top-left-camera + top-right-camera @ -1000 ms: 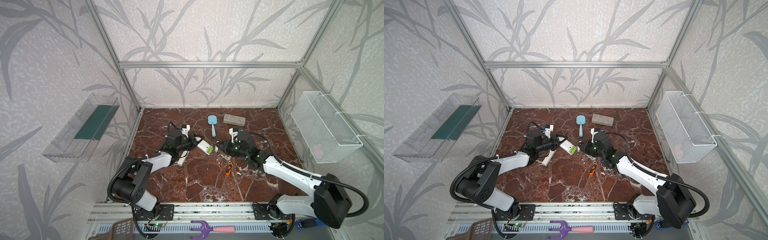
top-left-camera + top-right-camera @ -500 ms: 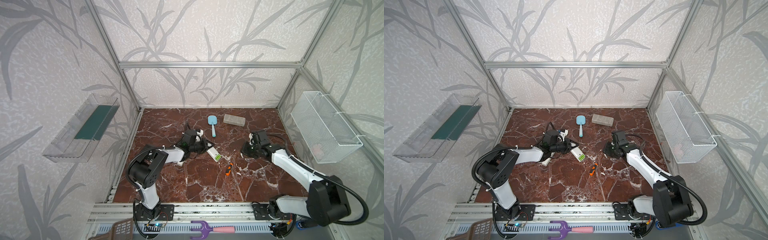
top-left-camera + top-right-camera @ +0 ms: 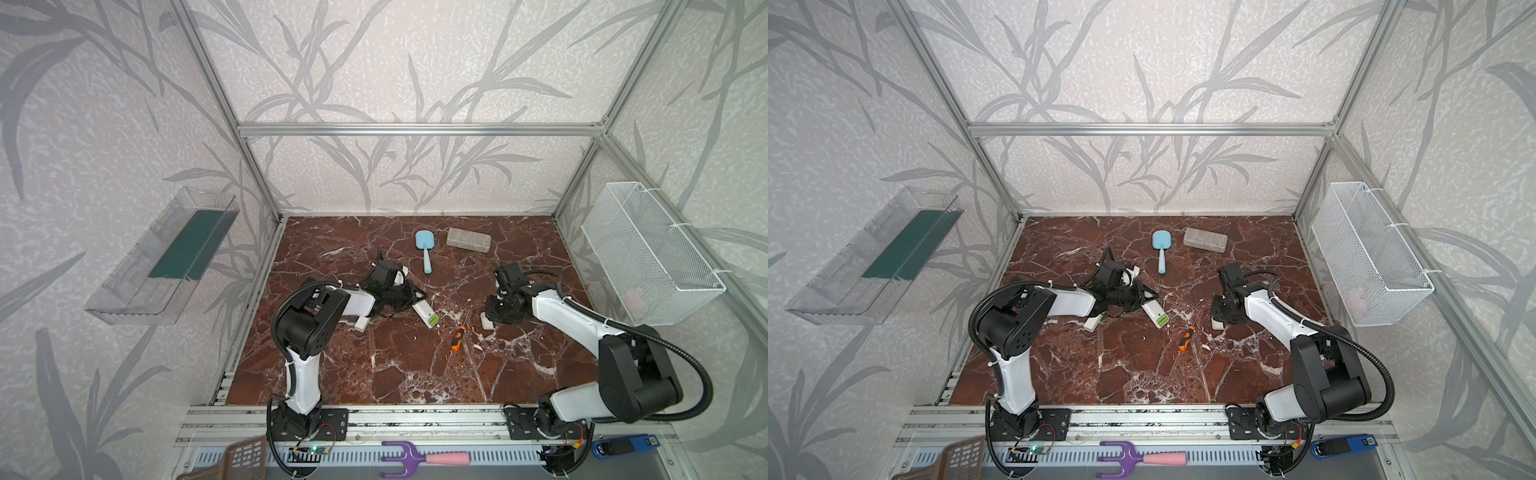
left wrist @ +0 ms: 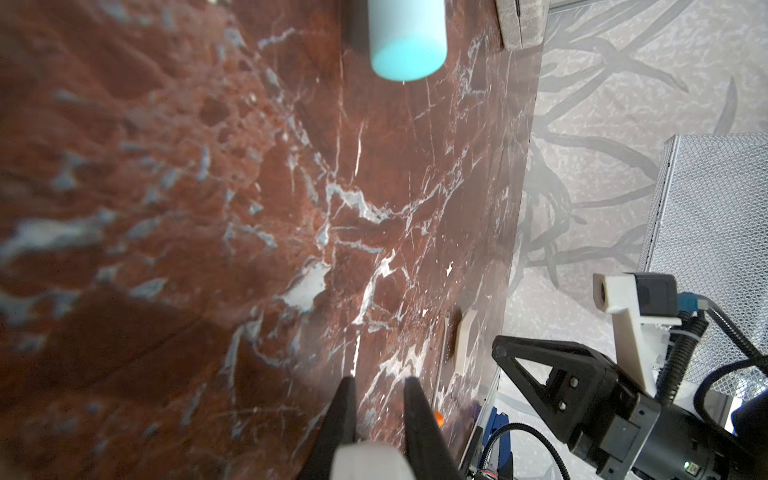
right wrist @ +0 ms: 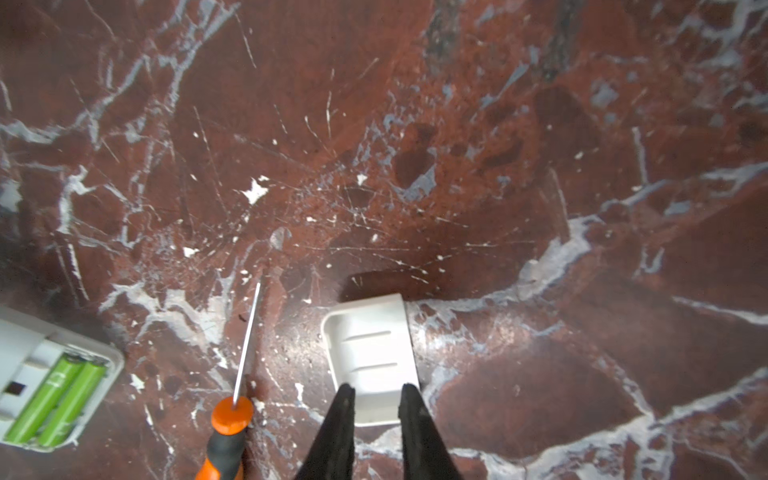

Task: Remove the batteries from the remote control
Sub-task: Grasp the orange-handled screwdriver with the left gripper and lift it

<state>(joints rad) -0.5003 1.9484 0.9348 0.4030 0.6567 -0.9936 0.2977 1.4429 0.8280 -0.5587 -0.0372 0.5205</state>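
Left gripper (image 4: 380,384) clamped on white remote control (image 3: 425,314), lime-green batteries (image 5: 58,395) seated in open compartment, right gripper (image 5: 376,388) narrowly parted, empty, over battery cover (image 5: 370,353), screwdriver (image 5: 226,432) between remote and cover

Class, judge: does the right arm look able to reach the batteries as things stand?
Probably yes: the right gripper hangs over the detached cover, with the batteries exposed in the remote nearby; only the screwdriver lies between, flat on the table.
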